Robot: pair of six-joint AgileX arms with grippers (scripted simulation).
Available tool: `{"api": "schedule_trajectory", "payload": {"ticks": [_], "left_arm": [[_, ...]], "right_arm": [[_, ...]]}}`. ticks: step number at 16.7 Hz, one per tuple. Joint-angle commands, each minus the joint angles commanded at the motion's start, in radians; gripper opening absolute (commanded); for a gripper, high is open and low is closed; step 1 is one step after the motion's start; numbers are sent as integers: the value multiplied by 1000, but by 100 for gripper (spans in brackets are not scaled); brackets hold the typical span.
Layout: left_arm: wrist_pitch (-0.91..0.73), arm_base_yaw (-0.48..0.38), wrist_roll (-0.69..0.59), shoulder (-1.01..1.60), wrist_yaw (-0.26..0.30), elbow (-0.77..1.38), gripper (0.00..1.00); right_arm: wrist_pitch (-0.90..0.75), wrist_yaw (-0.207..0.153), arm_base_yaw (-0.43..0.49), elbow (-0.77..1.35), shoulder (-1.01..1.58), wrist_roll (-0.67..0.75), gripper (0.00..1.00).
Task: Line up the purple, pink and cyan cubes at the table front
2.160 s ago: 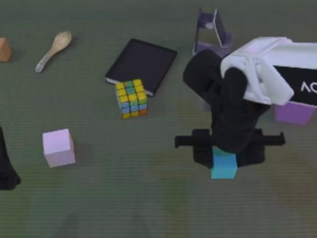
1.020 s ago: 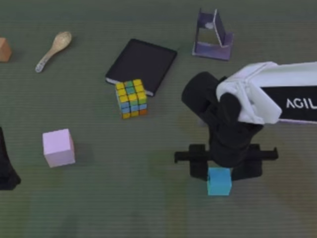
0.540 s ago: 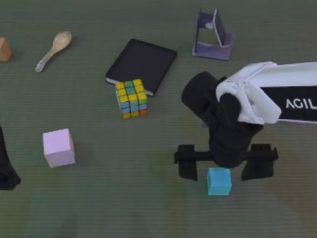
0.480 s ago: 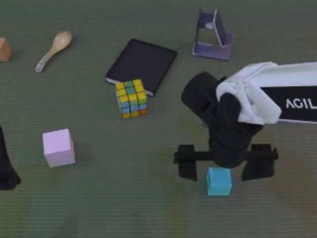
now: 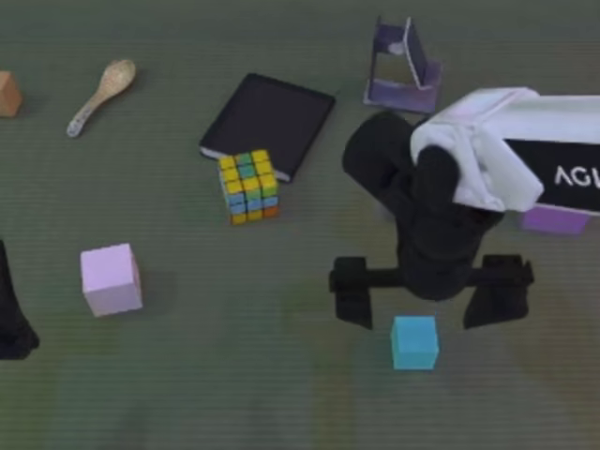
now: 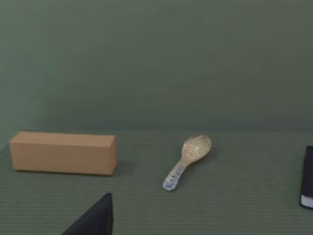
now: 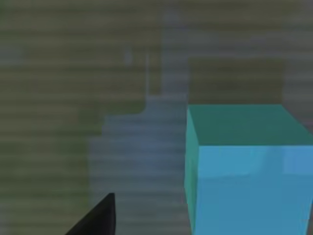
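Task status, largest cube first. The vivid purple cube (image 5: 555, 219) sits at the right side of the dull grey-green striped table (image 5: 234, 394), mostly hidden under the white forearm of the right arm; you see only a sliver, so it looks unplaced. The pale lilac-pink cube (image 5: 111, 278) rests at the left, well apart from the others, not yet in line. The small bright cyan cube (image 5: 414, 341) stands alone near the front, right of centre; judged set down.

The right gripper (image 5: 431, 298) hangs just behind the cyan cube, fingers spread wide w/ nothing between them. The left gripper (image 5: 11, 314) is parked at the left edge; you can't tell its finger state.

So approx. one of three is done; pink & purple remain.

Writing: white letters "AG" (image 5: 574, 175) on the right arm's black panel, cut off by the frame edge. No other text legible.
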Motion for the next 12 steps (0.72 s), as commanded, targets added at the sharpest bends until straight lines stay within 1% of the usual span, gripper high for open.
{"api": "schedule_trajectory", "payload": {"ticks": [3, 5, 9, 12], "left_arm": [[0, 0, 0, 0, 0, 0, 100], [0, 0, 0, 0, 0, 0, 100], [0, 0, 0, 0, 0, 0, 100], [-36, -6, 41, 54, -2, 53, 100]], "right_arm": [[-113, -2, 5, 64, -42, 0, 100], [-141, -2, 6, 84, -60, -2, 100], [-139, -2, 1, 83, -57, -2, 100], [-102, -5, 10, 27, -118, -27, 100]]}}
